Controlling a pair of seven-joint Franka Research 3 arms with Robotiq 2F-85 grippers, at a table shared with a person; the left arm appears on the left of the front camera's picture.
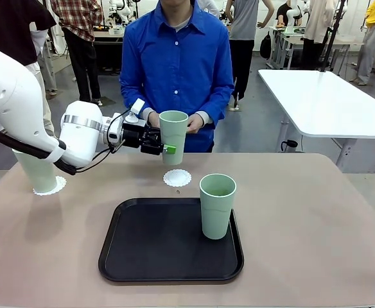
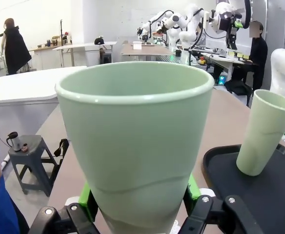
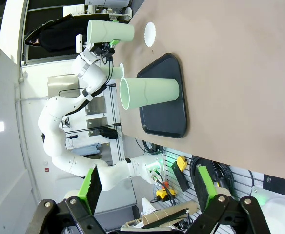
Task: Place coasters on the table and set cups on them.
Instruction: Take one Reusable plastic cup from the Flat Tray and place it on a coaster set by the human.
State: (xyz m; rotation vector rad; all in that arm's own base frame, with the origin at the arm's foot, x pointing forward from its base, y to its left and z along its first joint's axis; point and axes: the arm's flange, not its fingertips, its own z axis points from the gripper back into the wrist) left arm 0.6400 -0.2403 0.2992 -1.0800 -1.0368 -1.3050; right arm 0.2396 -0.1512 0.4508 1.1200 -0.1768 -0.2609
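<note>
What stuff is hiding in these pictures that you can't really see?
- Front view: the left arm covers the top of the far-left cup.
- Front view: that cup sits on its coaster, so just an edge peeks out.
- Front view: the held cup hides part of the person's hands.
- Left wrist view: the held cup hides most of the left gripper's green pads.

Black tray point(image 1: 155, 244): flat, rounded corners, raised rim.
White table point(image 1: 322, 102): beyond the tray, to its right.
Person in blue shirt point(image 1: 174, 64): standing beyond the tray.
Grey stool point(image 2: 35, 148): on the floor, beyond the tray.
</note>
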